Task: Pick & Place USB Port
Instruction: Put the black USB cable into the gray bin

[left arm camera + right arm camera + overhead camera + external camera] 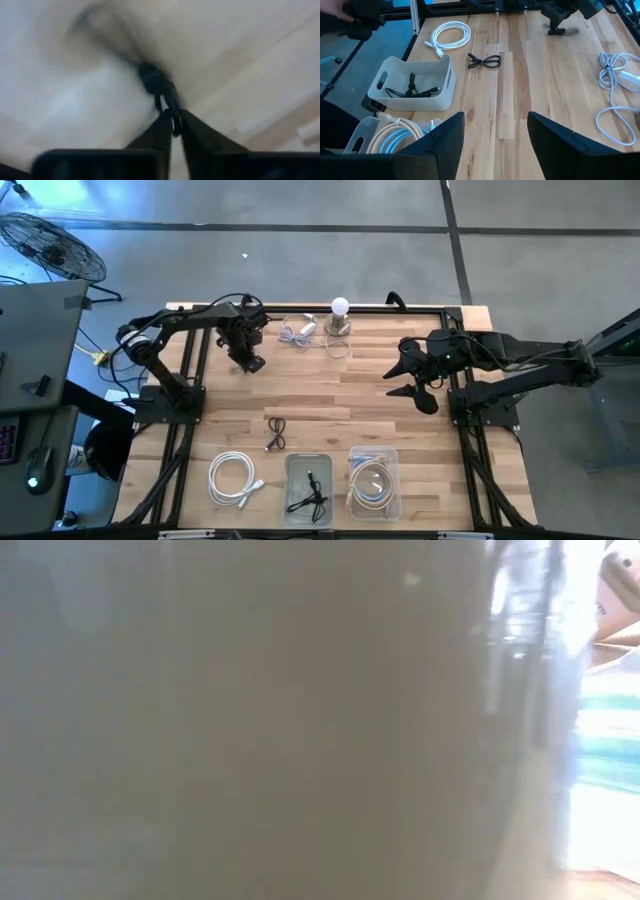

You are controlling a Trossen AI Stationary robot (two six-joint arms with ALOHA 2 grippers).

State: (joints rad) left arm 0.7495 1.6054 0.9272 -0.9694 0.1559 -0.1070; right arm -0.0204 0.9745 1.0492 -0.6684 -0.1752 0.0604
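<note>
Left wrist view: left fingers [172, 125] pinched on black cable [157, 87]; right fingers [495, 135] part open, empty.

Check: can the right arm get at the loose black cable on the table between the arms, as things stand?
Probably yes. The right gripper is open and the bare wood table lies between it and the black cable. The left gripper is off to the far side, not in the way.

The left gripper [251, 364] is lowered at the far left, jaws pinched together. The right gripper [397, 380] is held raised, jaws part open.
</note>
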